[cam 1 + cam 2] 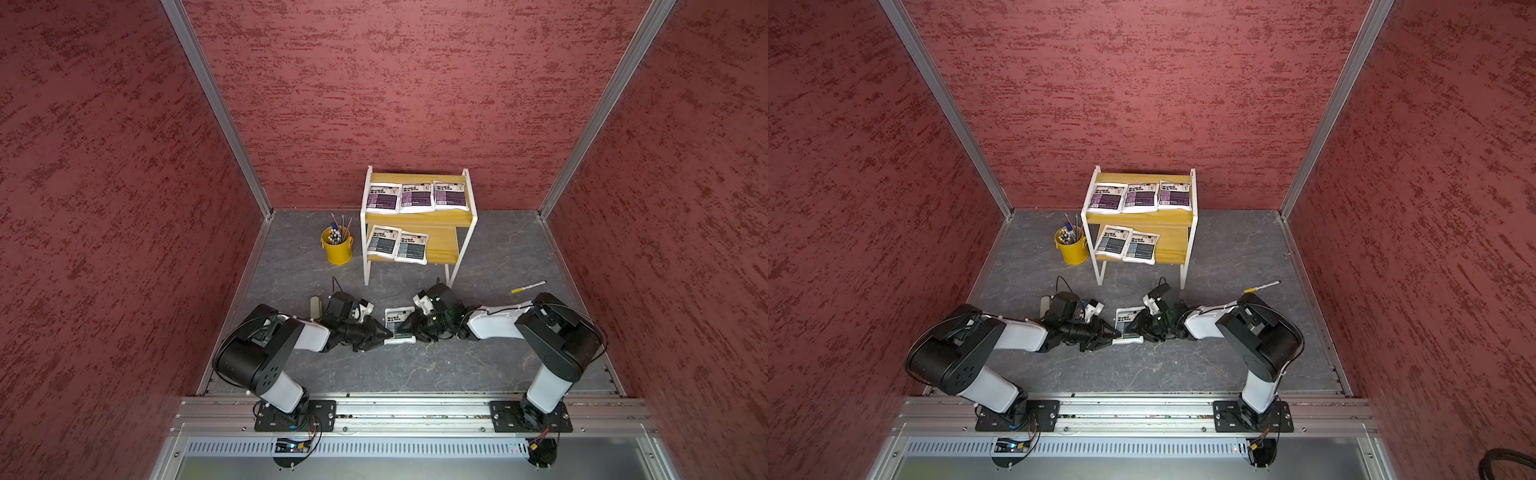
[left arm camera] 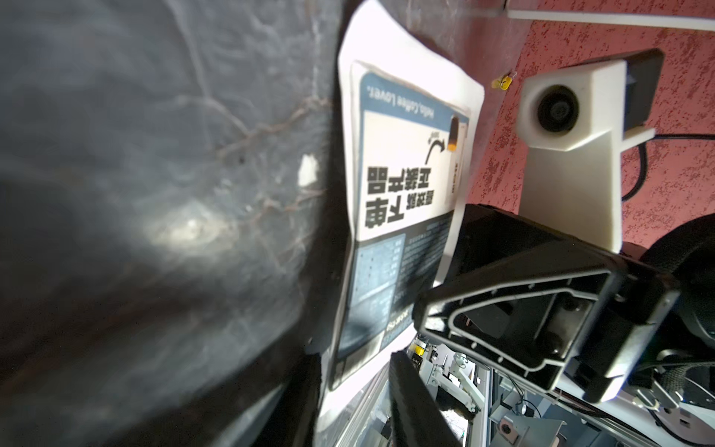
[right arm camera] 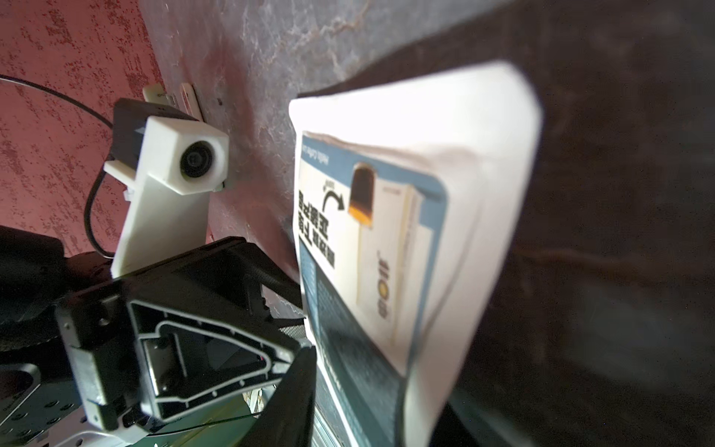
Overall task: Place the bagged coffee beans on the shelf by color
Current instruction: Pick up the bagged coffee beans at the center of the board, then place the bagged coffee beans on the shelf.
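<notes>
With my left gripper [image 1: 388, 334] I am straddling the left edge of the blue-grey coffee pouch [image 1: 399, 316], which is lying on the table [image 1: 415, 365]; with my right gripper [image 1: 409, 328], its right edge. Jaws partly apart; whether clamped, I cannot tell.

Blue-grey pouch [image 1: 400, 319], yellow wood-grain shelf [image 1: 444, 248]

shelf [image 1: 445, 246] top tier: three purple pouches [image 1: 417, 198] in a row | lower tier: two blue-grey pouches [image 1: 383, 242] | third blue-grey pouch [image 1: 399, 319]: before shelf
</notes>
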Robot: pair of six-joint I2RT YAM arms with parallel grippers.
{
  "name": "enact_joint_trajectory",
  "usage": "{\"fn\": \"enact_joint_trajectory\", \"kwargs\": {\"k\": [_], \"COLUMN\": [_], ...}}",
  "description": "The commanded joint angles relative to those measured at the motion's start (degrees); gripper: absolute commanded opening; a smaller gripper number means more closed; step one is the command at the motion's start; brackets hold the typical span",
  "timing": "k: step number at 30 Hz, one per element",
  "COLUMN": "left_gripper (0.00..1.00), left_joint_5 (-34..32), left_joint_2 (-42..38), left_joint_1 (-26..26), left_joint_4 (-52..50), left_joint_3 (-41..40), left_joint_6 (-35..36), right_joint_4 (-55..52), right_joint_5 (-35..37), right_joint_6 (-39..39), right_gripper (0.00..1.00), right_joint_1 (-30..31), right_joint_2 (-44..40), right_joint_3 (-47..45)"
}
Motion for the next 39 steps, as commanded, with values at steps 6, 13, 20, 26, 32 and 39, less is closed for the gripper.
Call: {"fn": "enact_joint_trajectory", "kwargs": {"k": [6, 13, 20, 26, 32, 39], "left_gripper": [0.14, 0.02, 0.01, 0.01, 0.02, 0.02], "left_joint_5": [-0.8, 0.8, 2.4, 0.9, -1.8, -7.5], "left_joint_2": [1.5, 1.7, -5.0, -21.6, -33.4, -37.2], "left_joint_1": [0.5, 0.8, 0.9, 0.8, 0.7, -1.4], "left_joint_4": [5.1, 11.7, 10.7, -11.0, -25.5, -20.4], "left_joint_3": [-2.4, -3.0, -4.1, -0.4, 7.5, 10.5], "left_joint_6": [-2.9, -6.0, -8.2, -3.1, -0.4, -6.0], "right_joint_4": [-1.7, -3.3, -4.8, -11.2, -8.8, -3.1], "right_joint_5": [2.0, 3.5, 7.1, 7.9, 6.3, 11.0], "right_joint_6": [1.2, 1.4, 3.9, 4.9, 13.1, 24.5], "right_gripper": [0.45, 0.59, 0.62, 0.63, 0.62, 0.61], "right_joint_1": [-0.1, -0.1, -0.4, -1.0, -1.0, 5.0], "right_joint_2": [-0.2, -4.6, -16.2, -31.1, -40.9, -40.6], "right_joint_3": [-3.3, -5.1, -11.3, -13.1, -12.1, -5.1]}}
